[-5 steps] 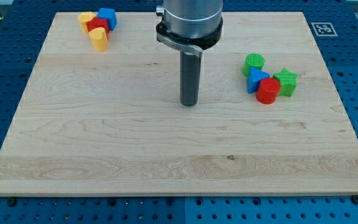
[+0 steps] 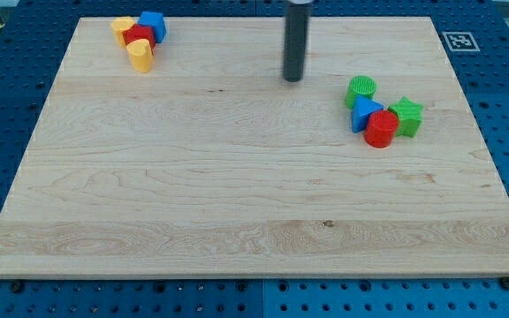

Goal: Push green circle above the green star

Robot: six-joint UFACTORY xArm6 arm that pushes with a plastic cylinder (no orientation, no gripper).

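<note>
- A pale wooden surface lies on a blue perforated bench, with a small black-and-white marker at its corner in the view's top right.
- I have no fingers to open or close, only a dark rod; my tip rests on bare wood near the view's top, a little right of centre.
- My tip touches no block. It stands to the view's left of the right-hand cluster and slightly higher than it, with clear wood between.
- The green circle sits at the top-left of that cluster, just above the blue triangle.
- The green star is at the cluster's right edge, with the red cylinder beside it, below and to its left.
- As I judge it, the task is hardly begun: the green circle lies up and to the left of the green star, not directly above it.
- What is left, I think, is to come in on the circle's left side and push it rightward until it stands over the star, without disturbing the triangle.
- Far off in the view's top left is another cluster: two yellow blocks, a red block and a blue block.
</note>
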